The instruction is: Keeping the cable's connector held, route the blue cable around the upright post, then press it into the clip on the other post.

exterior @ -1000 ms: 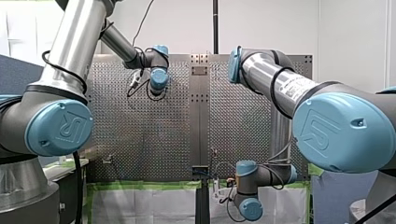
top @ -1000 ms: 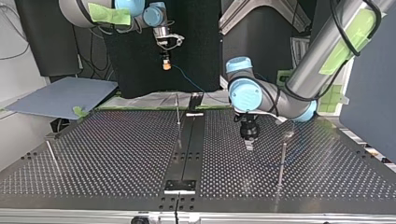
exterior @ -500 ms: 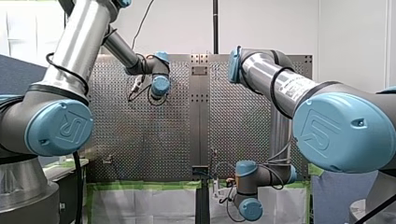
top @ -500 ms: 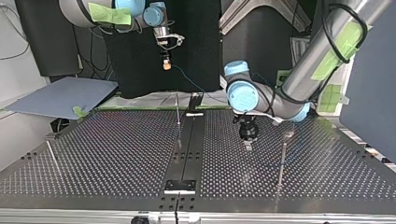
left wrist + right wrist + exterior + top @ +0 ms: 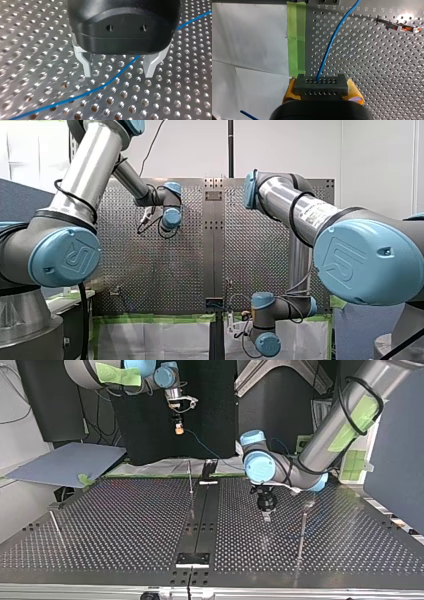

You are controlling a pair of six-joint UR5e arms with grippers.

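My right gripper point(image 5: 321, 93) is shut with its yellow pads on the grey connector block point(image 5: 321, 83), held high above the table's far edge point(image 5: 177, 427). The blue cable point(image 5: 332, 40) leaves the connector and runs down to the perforated table point(image 5: 202, 446). My left gripper point(image 5: 118, 68) hovers low over the table with its metal fingers open. The cable point(image 5: 100, 87) lies on the plate and passes between them untouched. In the top view this gripper point(image 5: 266, 515) is right of the centre rail. A thin upright post point(image 5: 190, 477) stands near the rail, another post point(image 5: 302, 532) to the right.
A third thin post point(image 5: 56, 527) stands at the top view's left. A black centre rail point(image 5: 200, 520) runs across the plate. A small clip with orange parts point(image 5: 402, 26) sits on top of an upright post ahead of my right gripper. Green tape point(image 5: 297, 37) edges the table.
My left gripper, still open, has hardly moved in the top view. My right gripper and the connector have not moved.
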